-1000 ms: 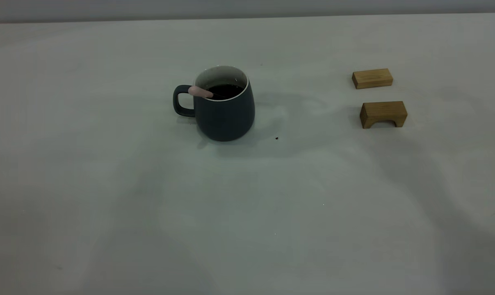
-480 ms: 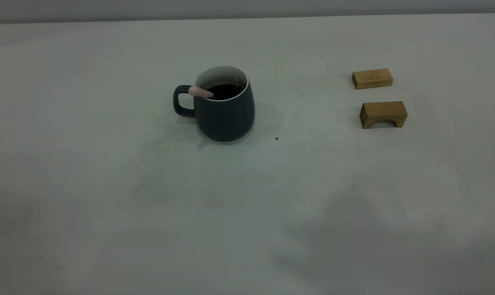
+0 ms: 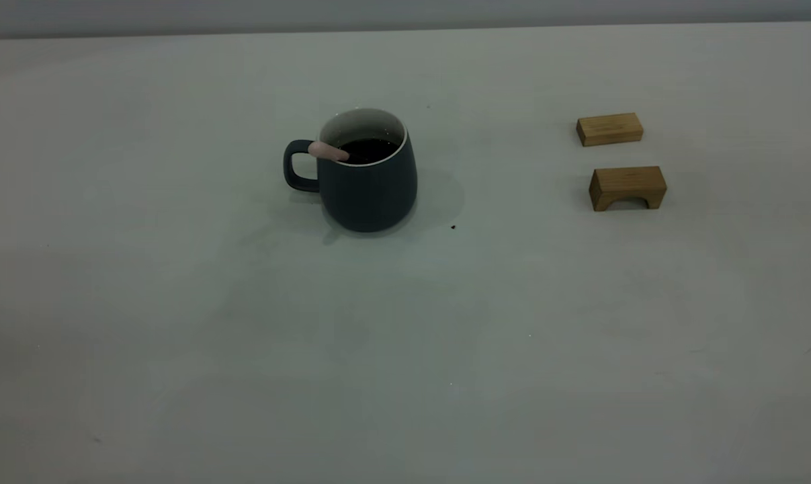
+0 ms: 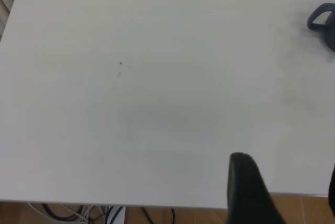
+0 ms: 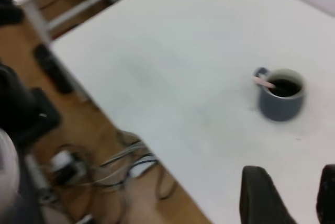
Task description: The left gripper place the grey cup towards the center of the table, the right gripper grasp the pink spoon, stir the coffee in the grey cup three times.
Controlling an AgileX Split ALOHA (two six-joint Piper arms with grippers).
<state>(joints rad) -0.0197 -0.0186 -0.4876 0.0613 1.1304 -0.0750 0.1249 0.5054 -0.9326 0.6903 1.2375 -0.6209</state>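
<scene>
Exterior view: grey cup (image 3: 368, 181) mid-table (image 3: 177, 302); wooden blocks (image 3: 627, 187) well right

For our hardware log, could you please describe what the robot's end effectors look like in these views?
Mostly finger ends show, in the wrist views. The left end effector has plain matte black fingers with rounded tips; the right end effector looks alike. No markings or arm cables are visible.
</scene>
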